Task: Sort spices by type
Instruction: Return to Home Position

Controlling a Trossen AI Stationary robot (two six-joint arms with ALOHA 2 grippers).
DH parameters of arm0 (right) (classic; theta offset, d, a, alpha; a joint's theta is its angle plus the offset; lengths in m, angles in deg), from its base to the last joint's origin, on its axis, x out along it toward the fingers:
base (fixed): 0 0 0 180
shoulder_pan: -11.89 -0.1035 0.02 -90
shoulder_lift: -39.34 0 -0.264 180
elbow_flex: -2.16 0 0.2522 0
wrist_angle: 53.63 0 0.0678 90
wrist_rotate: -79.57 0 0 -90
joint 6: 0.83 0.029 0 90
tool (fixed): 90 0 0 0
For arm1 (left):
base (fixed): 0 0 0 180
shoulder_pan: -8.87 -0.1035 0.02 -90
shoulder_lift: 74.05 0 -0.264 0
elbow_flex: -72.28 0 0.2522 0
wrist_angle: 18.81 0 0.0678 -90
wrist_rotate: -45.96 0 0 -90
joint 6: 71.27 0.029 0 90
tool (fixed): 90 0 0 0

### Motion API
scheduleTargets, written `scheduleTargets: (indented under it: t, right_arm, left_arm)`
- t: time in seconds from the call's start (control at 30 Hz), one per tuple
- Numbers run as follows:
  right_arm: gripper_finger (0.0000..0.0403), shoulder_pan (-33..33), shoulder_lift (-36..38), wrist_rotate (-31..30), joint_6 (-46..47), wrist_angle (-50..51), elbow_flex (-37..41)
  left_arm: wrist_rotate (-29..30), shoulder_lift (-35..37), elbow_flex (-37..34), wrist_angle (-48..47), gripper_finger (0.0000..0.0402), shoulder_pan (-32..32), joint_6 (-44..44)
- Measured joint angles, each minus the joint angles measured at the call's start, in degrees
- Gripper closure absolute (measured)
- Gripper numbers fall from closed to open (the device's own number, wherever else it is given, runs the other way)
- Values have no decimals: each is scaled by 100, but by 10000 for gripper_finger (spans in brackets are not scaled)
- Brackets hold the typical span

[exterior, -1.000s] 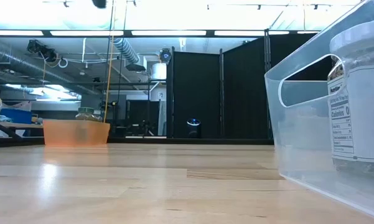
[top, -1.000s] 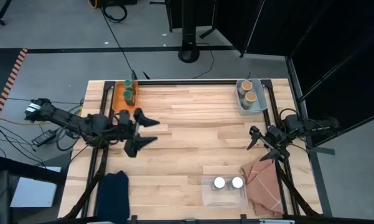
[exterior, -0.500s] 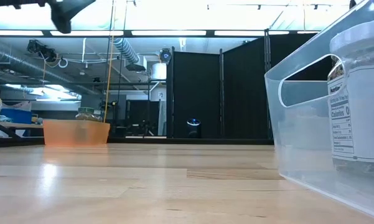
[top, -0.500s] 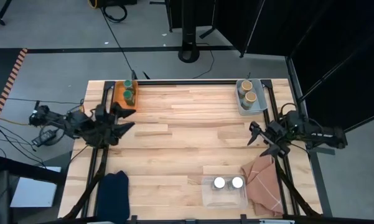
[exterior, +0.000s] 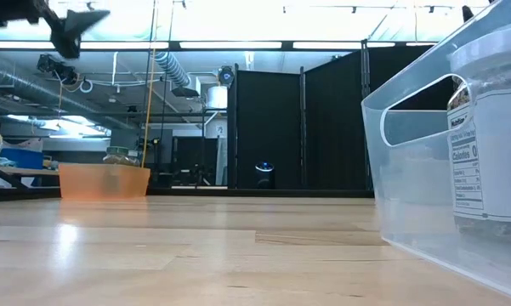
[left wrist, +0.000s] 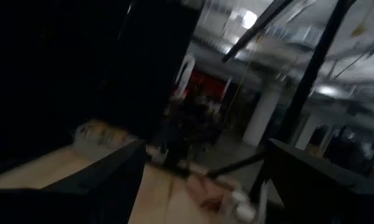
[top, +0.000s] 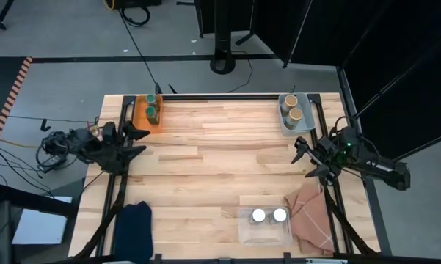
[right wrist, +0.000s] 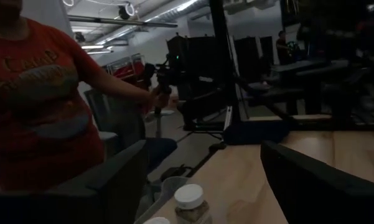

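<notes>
Spices, sorted: green-lidded pair [top: 152,111] in orange bin [top: 141,119], tan pair [top: 296,114] in gray bin [top: 285,125], white pair [top: 258,215] in transparent bin [top: 264,235]. Left gripper [top: 142,141] and right gripper [top: 301,160] at table sides, jaws spread, empty. Step in hand: homing; apparently only parking both arms remains.

We see a pale wooden table [top: 213,161]. An orange bin [top: 141,119] sits at its far left corner and a gray bin [top: 296,130] at its far right. A clear bin [top: 264,233] stands at the near edge, touching a tan cloth [top: 312,220]. A dark cloth [top: 134,227] lies near left.
</notes>
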Motion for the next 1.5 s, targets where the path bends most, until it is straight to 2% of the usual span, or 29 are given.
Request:
scheduleTargets:
  t: [0.13, 0.3, 0.47, 0.73, 1.07, 1.1, 1.17, 1.3, 1.4, 1.5]
  right_arm:
    - [86, 242, 0, 95, 100, -257, 89]
    - [82, 361, 0, 233, 731, -1341, 602]
    - [84, 434, 0, 329, 856, -1494, 658]
    - [81, 661, -2, 313, 476, -1115, 658]
    - [85, 648, -11, 188, 675, -1166, 658]
    - [84, 648, -11, 162, 566, -1176, 658]
    - [83, 649, -11, 248, 219, -1274, 658]
    - [80, 648, -11, 1022, 245, -1591, 658]
    - [81, 646, -10, 1563, 399, -1645, 656]
    - [83, 646, -11, 1786, 212, -1585, 656]
  left_arm:
    - [23, -12, -486, 258, 69, -3, -113]
    - [-83, -13, -1282, 1001, 69, -4, -178]
    - [-104, -11, -1844, 1448, 69, -4, -469]
    - [-90, -11, -1840, 1118, 69, -7, -550]
    - [-84, -13, -1842, 1256, 69, -7, -741]
    - [-96, -13, -1842, 1340, 69, -7, -670]
    - [-187, -15, -1842, 1592, 69, -7, 108]
    - [-888, -10, -1844, 1876, 69, -7, 1547]
    - [-1207, -12, -1844, 1964, 69, -7, 1876]
    - [-1633, -11, -1844, 1775, 69, -9, 1910]
